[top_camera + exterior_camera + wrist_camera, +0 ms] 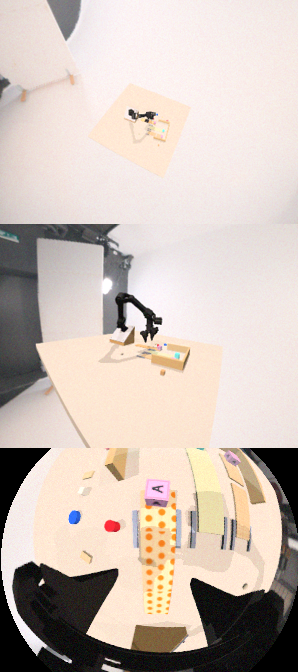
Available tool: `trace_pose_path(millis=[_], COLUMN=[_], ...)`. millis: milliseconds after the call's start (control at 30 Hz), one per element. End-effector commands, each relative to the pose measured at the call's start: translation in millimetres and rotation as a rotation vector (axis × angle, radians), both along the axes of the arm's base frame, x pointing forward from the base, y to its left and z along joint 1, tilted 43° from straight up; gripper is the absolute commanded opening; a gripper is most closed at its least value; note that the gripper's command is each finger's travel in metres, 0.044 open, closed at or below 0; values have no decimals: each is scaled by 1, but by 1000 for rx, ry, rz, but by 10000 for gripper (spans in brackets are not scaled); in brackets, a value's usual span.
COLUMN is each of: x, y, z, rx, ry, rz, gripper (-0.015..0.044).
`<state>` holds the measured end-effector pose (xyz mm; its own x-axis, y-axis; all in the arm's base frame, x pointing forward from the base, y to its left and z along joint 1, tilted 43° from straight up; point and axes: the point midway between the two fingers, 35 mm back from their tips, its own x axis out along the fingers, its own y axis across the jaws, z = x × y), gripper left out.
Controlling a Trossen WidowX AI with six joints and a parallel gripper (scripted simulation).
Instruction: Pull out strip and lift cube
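A pink cube marked A [157,491] [159,348] sits on the far end of an orange-dotted yellow strip [161,543]. This strip shows no gap in the wrist view and lies between two grey rails. A pale yellow-green strip [210,508] lies to its right, with a teal cube [176,355] [163,131] towards its far end. An orange strip further right has a near piece [241,510] and a far piece [232,470] with a gap between them. A purple cube [232,458] is at the far piece. My gripper [155,577] [148,339] is open and empty, above the dotted strip's near part.
A wooden box frame [168,362] [253,483] stands around the strips' far parts. A red cylinder [112,526], a blue cylinder [74,517] and small blocks [86,556] [88,475] lie left of the dotted strip. An orange-brown block [162,372] lies outside the box.
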<state>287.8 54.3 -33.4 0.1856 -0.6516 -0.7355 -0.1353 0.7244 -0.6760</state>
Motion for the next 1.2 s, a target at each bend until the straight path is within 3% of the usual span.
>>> trace_pose_path(millis=[0,1033,1167], x=[15,102,103], y=[5,39,37], z=[2,10,7], rx=[-3,-1,-1], ry=[-5,-11,-11], rz=[2,2,2], gripper=[440,440,335])
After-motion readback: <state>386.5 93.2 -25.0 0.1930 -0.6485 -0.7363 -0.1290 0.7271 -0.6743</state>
